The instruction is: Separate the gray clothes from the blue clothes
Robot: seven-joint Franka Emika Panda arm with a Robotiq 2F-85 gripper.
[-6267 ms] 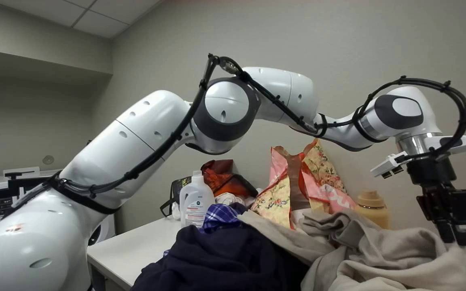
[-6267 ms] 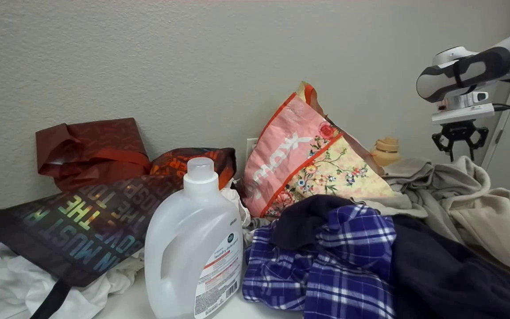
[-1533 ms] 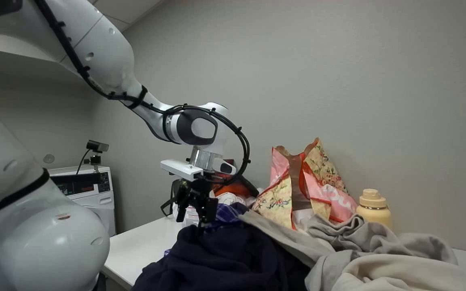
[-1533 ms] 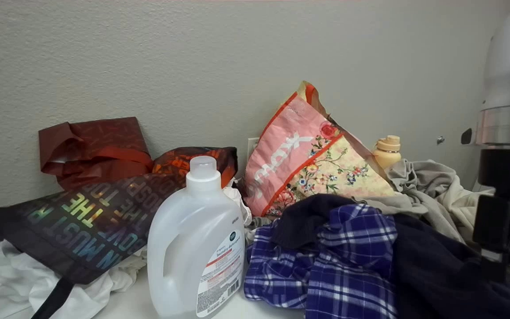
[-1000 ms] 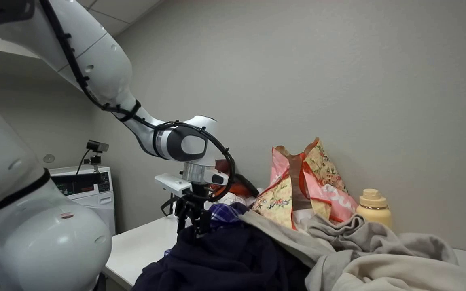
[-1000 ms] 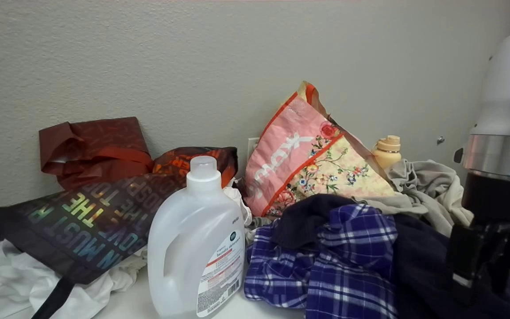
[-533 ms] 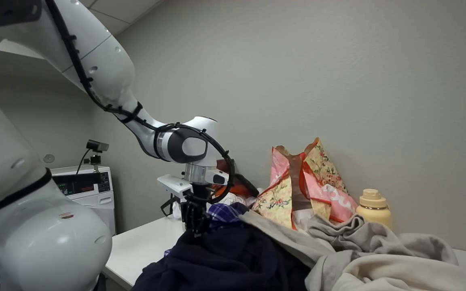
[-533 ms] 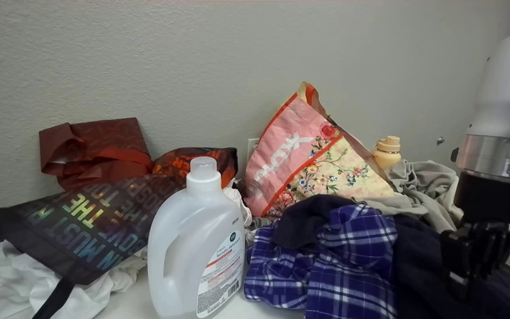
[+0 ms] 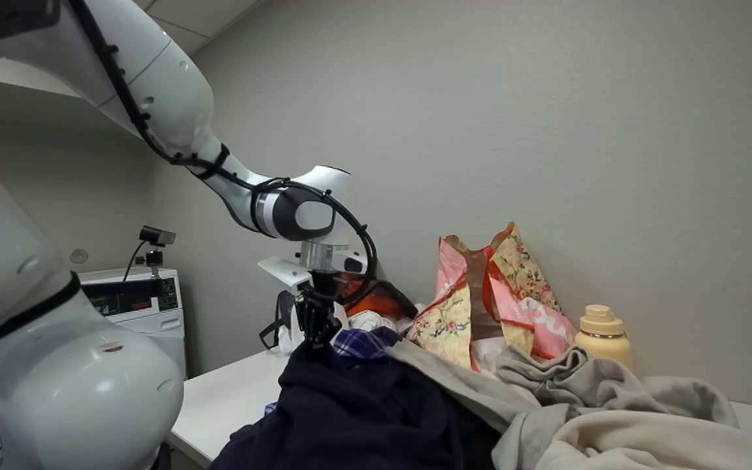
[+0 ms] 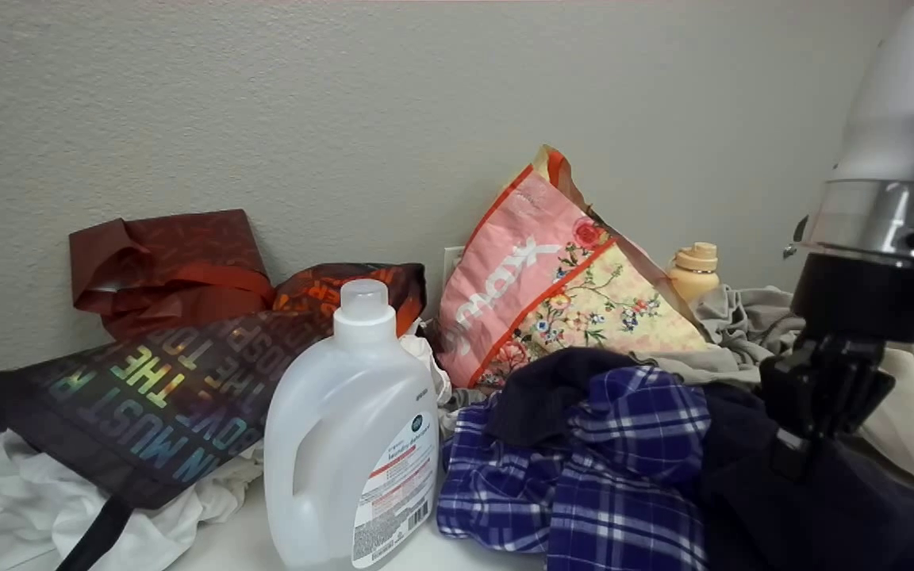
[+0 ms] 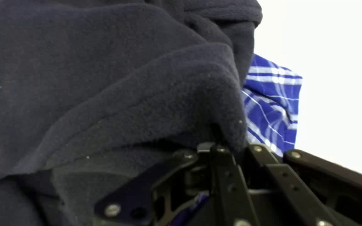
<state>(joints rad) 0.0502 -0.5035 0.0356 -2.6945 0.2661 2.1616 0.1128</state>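
The blue clothes are a dark navy garment (image 9: 356, 418), heaped at the front, and a blue-and-white plaid shirt (image 10: 624, 492) lying against it. A raised fold of the navy garment peaks up into my gripper (image 9: 316, 341), whose jaws are shut on it. In the wrist view that navy fabric (image 11: 137, 78) runs in between the fingers, and the fingertips are partly buried in cloth. The gray clothes (image 9: 663, 424) form a bulky pale pile beside the navy heap. One flap of them borders the navy garment, and the two piles touch.
Behind the piles stand a pink floral bag (image 10: 520, 293) and a yellow bottle (image 9: 603, 336). A detergent jug (image 10: 354, 444) is close to the plaid shirt. A dark lettered bag (image 10: 163, 396) and white cloth (image 10: 52, 507) lie on the table (image 9: 239, 398) too.
Earlier my gripper was over the gray clothes, then it came across to the navy garment. During the last moments it lowered, closed on the fabric and rose, pulling a fold upward.
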